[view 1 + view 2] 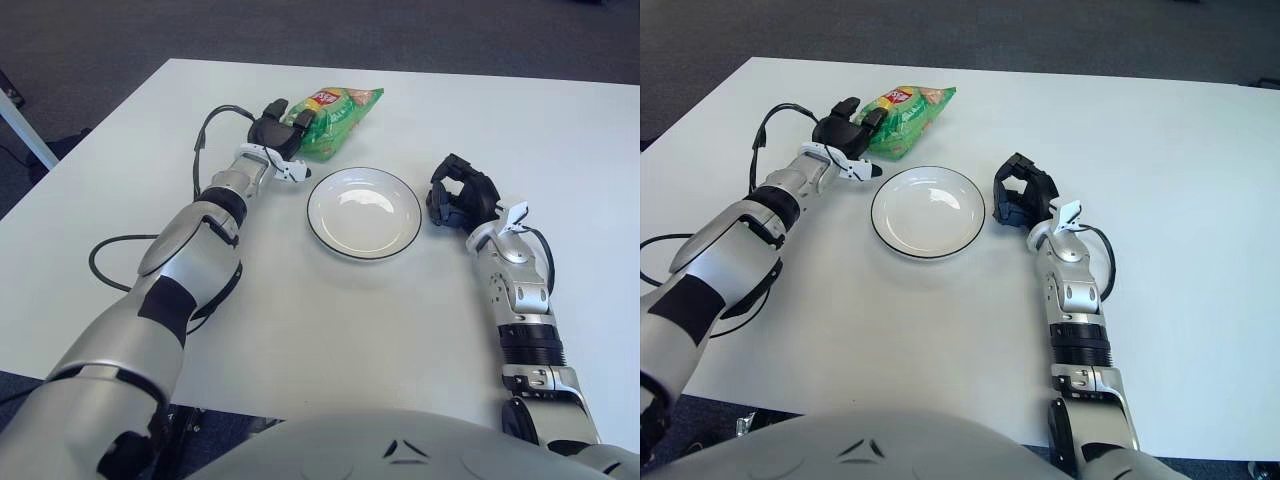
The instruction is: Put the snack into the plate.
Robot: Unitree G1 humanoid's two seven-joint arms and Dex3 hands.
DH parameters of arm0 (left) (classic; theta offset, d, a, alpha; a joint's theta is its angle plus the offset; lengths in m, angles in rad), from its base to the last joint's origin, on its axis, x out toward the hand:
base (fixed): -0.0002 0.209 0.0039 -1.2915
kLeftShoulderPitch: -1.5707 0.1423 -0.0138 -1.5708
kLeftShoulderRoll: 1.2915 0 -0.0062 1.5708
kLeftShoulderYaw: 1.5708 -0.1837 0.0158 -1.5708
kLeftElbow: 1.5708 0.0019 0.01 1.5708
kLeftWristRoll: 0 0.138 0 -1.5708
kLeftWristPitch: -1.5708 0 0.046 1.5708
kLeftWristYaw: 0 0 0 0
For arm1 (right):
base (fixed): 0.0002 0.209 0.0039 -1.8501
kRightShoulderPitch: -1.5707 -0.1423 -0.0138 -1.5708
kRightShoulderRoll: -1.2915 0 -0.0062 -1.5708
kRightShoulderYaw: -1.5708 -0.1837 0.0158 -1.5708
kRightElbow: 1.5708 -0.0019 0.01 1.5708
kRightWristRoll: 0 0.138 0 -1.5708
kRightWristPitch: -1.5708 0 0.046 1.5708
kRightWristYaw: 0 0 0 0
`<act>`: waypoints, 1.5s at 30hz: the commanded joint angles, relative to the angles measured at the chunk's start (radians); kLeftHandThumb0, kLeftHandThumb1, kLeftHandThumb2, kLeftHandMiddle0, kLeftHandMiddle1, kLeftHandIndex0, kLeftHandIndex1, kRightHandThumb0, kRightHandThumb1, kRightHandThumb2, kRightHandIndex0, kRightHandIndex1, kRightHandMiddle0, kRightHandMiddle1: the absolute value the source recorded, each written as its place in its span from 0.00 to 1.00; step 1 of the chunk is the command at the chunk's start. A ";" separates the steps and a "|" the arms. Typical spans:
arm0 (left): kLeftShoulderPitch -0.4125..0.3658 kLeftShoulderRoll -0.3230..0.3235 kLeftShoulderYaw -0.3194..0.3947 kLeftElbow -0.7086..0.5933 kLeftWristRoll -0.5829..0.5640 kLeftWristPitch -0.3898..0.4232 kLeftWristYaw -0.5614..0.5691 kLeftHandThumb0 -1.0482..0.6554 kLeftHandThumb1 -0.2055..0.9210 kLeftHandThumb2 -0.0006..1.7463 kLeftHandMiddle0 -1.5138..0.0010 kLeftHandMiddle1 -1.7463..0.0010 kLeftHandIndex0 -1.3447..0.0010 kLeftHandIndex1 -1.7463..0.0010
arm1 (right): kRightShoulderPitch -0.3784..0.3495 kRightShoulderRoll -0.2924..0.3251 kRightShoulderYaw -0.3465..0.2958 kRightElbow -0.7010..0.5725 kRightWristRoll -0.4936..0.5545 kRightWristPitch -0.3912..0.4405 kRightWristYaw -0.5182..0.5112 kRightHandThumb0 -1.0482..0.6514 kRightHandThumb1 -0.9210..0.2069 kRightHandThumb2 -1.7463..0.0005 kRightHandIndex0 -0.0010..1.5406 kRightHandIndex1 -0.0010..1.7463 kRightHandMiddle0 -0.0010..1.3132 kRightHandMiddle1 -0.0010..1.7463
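A green snack bag (333, 115) lies at the far side of the white table, just beyond the white black-rimmed plate (362, 228). My left hand (276, 127) is at the bag's left end, its dark fingers spread open at that edge, and the bag's far end is tipped up and away. The plate holds nothing. My right hand (458, 197) shows just right of the plate with its fingers curled and nothing in them.
A black cable (108, 246) loops across the table (330, 330) beside my left arm. The table's left edge runs diagonally close to that arm, with dark floor beyond. A pale bar (22, 125) stands at the far left.
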 commanded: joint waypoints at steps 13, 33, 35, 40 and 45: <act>0.050 -0.004 0.001 0.015 0.000 0.027 0.148 0.24 0.96 0.35 0.83 0.10 1.00 0.29 | 0.074 0.003 0.010 0.028 0.000 0.026 0.032 0.35 0.44 0.32 0.82 1.00 0.41 1.00; 0.115 0.145 -0.030 -0.051 0.027 -0.180 0.337 0.31 0.82 0.49 0.80 0.05 0.97 0.08 | 0.080 -0.020 0.033 -0.004 -0.044 0.045 0.019 0.35 0.44 0.32 0.82 1.00 0.41 1.00; 0.126 0.180 -0.033 -0.067 0.031 -0.220 0.352 0.31 0.78 0.51 0.81 0.05 0.96 0.09 | 0.081 -0.021 0.036 -0.013 -0.049 0.056 0.015 0.35 0.45 0.32 0.82 1.00 0.41 1.00; 0.154 0.265 -0.046 -0.120 0.054 -0.300 0.391 0.32 0.75 0.53 0.83 0.11 0.96 0.11 | 0.081 -0.025 0.039 -0.024 -0.059 0.073 0.007 0.35 0.45 0.31 0.81 1.00 0.41 1.00; 0.189 0.359 -0.046 -0.212 0.072 -0.378 0.408 0.32 0.74 0.53 0.85 0.13 0.96 0.11 | 0.077 -0.029 0.040 -0.027 -0.061 0.090 0.003 0.35 0.45 0.31 0.81 1.00 0.41 1.00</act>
